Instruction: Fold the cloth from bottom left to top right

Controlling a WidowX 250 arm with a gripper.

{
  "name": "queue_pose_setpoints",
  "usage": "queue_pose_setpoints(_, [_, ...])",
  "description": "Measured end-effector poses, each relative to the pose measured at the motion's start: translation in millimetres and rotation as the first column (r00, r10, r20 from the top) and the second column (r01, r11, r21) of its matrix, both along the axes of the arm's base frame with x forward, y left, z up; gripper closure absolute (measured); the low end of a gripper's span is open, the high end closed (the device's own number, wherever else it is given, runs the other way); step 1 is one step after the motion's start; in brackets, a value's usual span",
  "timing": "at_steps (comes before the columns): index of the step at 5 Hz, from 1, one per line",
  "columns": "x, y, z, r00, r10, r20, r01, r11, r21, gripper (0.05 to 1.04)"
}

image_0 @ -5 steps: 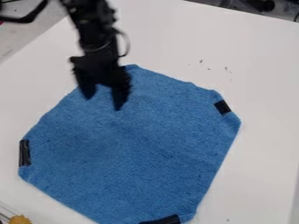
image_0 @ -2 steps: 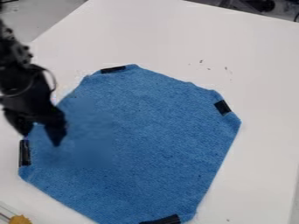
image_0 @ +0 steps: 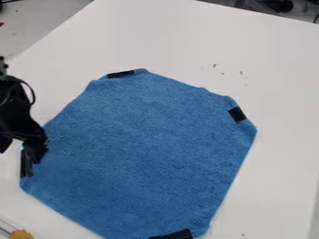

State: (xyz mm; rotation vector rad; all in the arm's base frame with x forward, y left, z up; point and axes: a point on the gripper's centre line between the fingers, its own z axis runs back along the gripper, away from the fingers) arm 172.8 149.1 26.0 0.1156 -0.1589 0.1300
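A large blue woven cloth (image_0: 140, 149) with cut-looking corners is lying spread out and unfolded on a white tabletop (image_0: 168, 28), taking up the middle and lower part of the frame and running down to its bottom edge. Four black tape strips are marking its corners: one at the upper left of the cloth (image_0: 120, 74), one at its right, one at its lower right by the frame's bottom edge, and one at its far left. The black two-finger gripper (image_0: 21, 156) is hanging at the left edge of the frame, its two fingers standing apart. The finger nearer the frame's centre is overlapping the cloth's left edge in the view, just beside the far-left strip; whether it is touching the fabric cannot be told. A yellow-orange object (image_0: 22, 234) is showing in the lower left corner.
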Motion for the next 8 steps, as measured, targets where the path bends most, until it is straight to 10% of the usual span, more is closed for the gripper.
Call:
queue_pose_setpoints(2, [-4,7,-20.4,1.000,0.000,-0.009,0.000,0.999,-0.037,0.222])
queue_pose_setpoints(5, [-5,2,-18.4,0.999,0.020,-0.044,-0.022,0.999,-0.040,0.894])
queue_pose_setpoints(8, [49,-44,63.6,0.989,0.035,-0.145,-0.022,0.995,0.097,1.025])
